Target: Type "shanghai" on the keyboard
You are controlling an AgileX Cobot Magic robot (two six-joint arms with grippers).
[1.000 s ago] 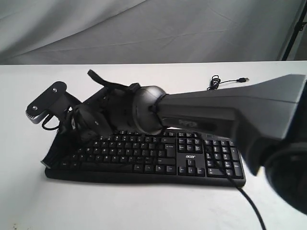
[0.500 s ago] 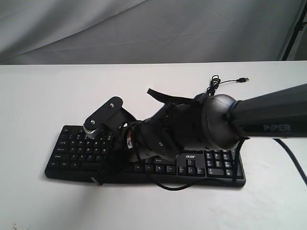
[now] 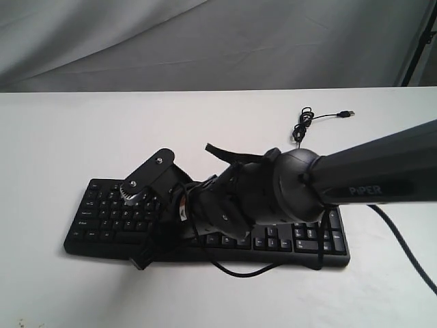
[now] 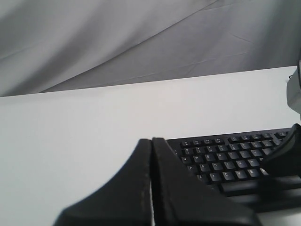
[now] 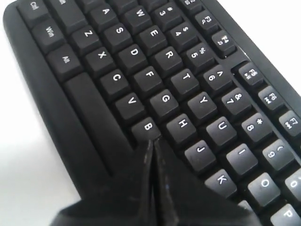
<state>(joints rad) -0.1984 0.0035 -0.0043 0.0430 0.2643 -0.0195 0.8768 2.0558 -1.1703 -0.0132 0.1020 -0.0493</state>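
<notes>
The black keyboard lies on the white table. My right gripper reaches in from the right and hangs low over the letter keys. In the right wrist view the right gripper is shut, fingers pressed together with nothing between them. Its tip is at the corner of the B key, beside H; I cannot tell whether it touches. The left gripper is also shut and empty, held off the keyboard's left end above bare table. The left arm does not show in the exterior view.
The right arm covers the middle of the keyboard and part of the number pad. The keyboard's thin black USB cable lies coiled behind it. A grey cloth backdrop hangs beyond the table's far edge.
The right gripper swung from the keyboard's left end toward the middle keys, then sank a little lower over them.
</notes>
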